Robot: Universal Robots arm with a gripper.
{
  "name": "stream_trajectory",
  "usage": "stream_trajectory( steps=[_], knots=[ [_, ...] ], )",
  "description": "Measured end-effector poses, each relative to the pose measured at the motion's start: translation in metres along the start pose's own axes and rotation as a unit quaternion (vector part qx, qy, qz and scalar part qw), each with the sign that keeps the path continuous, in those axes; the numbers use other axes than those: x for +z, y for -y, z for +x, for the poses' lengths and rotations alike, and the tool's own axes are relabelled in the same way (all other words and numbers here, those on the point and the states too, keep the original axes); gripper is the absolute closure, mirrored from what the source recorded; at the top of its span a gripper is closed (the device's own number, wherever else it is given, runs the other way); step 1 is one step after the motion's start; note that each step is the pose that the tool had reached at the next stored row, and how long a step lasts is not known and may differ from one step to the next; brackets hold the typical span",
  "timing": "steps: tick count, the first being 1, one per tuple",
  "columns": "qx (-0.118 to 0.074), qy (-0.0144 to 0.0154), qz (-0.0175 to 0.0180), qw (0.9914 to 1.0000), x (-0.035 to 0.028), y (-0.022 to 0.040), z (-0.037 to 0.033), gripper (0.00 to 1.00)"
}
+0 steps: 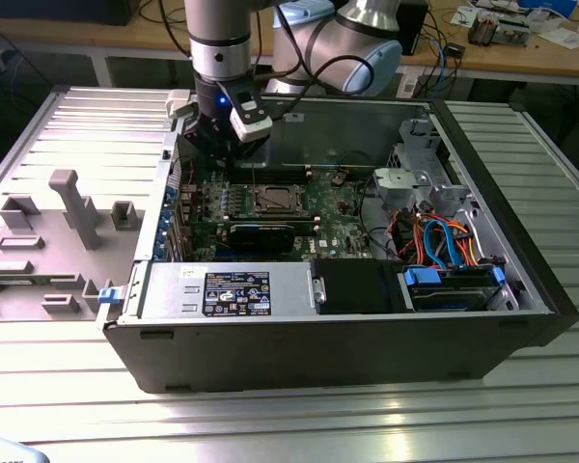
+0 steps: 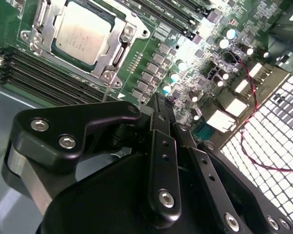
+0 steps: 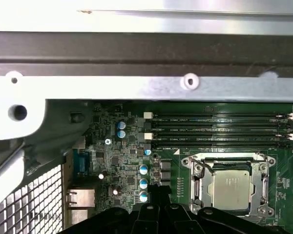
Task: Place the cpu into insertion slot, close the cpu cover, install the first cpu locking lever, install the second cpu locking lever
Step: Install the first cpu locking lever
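Bright light from above falls on the ribbed table (image 1: 299, 405) around me, washing its slats pale in the exterior view. In the first wrist view the case wall (image 3: 146, 14) blows out to white glare. In the second wrist view the mesh grille (image 2: 273, 146) glows overexposed, while my pincer (image 2: 158, 109) sits dark and soft-focused up close.

We see an open computer case (image 1: 367, 338) on a ribbed metal desk (image 1: 270, 415). Inside it lie a green motherboard (image 1: 338, 207), blue cables (image 1: 444, 236) and a grey power supply (image 1: 232, 292). Grey fixtures (image 1: 72, 207) stand beside the case, toward the exterior view's left.
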State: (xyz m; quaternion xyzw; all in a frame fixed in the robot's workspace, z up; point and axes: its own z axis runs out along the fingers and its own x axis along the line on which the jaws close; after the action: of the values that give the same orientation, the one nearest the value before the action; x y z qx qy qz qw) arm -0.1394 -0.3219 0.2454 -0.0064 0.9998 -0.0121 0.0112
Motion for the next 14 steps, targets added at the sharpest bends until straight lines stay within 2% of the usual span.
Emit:
stream_trajectory(
  steps=[1, 3, 5, 7, 9, 10, 12, 14],
  knots=[
    [0.000, 0.0008, -0.0005, 1.00000, 0.0003, -0.0001, 0.0020, 0.89],
    [0.000, 0.0000, -0.0011, 1.00000, 0.0000, -0.0001, 0.0052, 0.89],
    [0.000, 0.0000, -0.0026, 1.00000, -0.0001, -0.0001, 0.0052, 0.89],
    [0.000, -0.0005, -0.0030, 1.00000, -0.0003, -0.0001, 0.0038, 0.89],
    [0.000, 0.0000, -0.0031, 1.00000, 0.0000, 0.0000, -0.0006, 0.89],
    [0.000, 0.0000, -0.0037, 0.99999, 0.0000, 0.0000, -0.0025, 0.89],
    [0.000, 0.0001, -0.0081, 0.99997, 0.0001, -0.0028, -0.0034, 0.89],
    [0.000, 0.0001, -0.0083, 0.99997, -0.0008, -0.0060, -0.0035, 0.89]
  ],
)
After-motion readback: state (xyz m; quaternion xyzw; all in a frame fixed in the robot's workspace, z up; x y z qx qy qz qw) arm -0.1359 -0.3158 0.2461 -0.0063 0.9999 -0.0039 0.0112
